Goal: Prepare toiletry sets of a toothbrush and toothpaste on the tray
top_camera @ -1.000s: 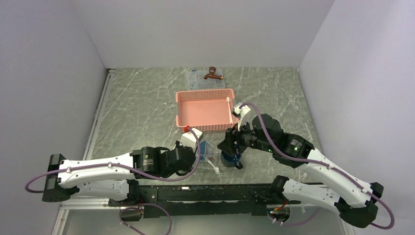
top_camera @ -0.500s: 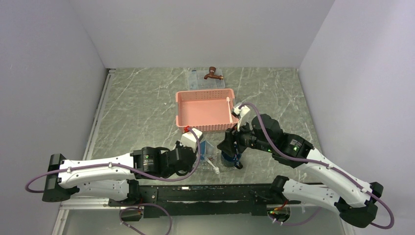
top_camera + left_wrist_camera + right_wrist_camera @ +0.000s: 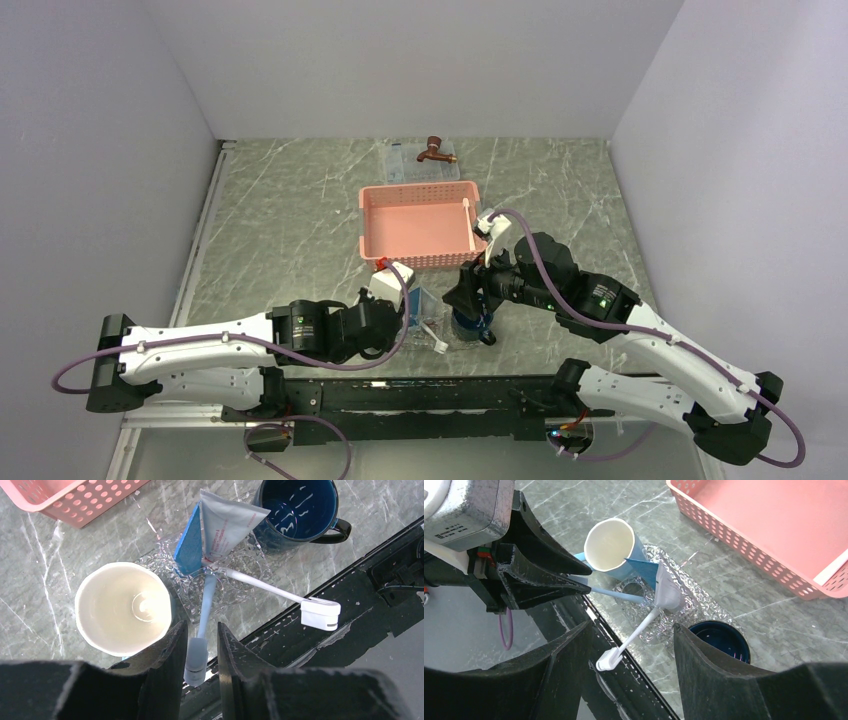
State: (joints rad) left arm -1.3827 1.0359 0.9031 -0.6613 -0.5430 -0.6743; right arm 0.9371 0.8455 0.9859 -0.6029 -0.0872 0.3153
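Note:
The small clear tray lies between a white cup and a dark blue mug. Two toothpaste tubes lie on it: a pale one and a bright blue one. A white toothbrush lies across the tray, its head over the table's black front rail. My left gripper is opening around the head of a pale blue toothbrush, whose far end rests on the tray. My right gripper is wide open and empty, hovering above the tray and the mug.
The pink lattice basket stands just behind the tray, with a pale stick at its right corner. A larger clear tray with a brown tap-shaped piece sits at the back. The black rail runs along the near edge.

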